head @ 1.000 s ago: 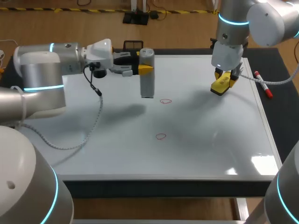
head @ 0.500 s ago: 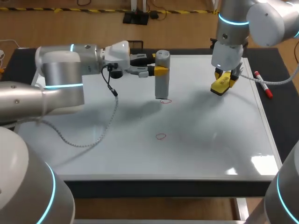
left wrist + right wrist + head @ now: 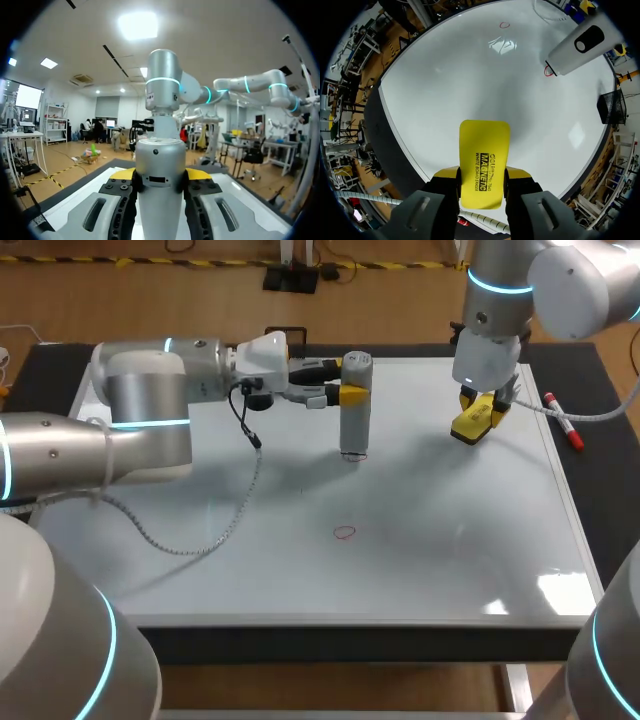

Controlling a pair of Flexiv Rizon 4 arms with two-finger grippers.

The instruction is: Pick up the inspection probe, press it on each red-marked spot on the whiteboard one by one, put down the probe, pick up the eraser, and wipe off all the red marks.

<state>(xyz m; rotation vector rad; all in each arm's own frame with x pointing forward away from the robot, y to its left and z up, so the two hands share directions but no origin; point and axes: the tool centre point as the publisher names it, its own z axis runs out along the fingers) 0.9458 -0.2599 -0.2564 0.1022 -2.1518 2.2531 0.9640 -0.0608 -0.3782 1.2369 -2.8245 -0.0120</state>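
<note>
Now the left fingers (image 3: 350, 395), clamped on the upright probe (image 3: 354, 425) between them, have carried it farther right, and its tip is down on the upper red mark (image 3: 549, 71). The right fingers (image 3: 517, 173) stay closed on the yellow eraser (image 3: 484, 167) above the whiteboard (image 3: 450, 540), unmoved.
</note>
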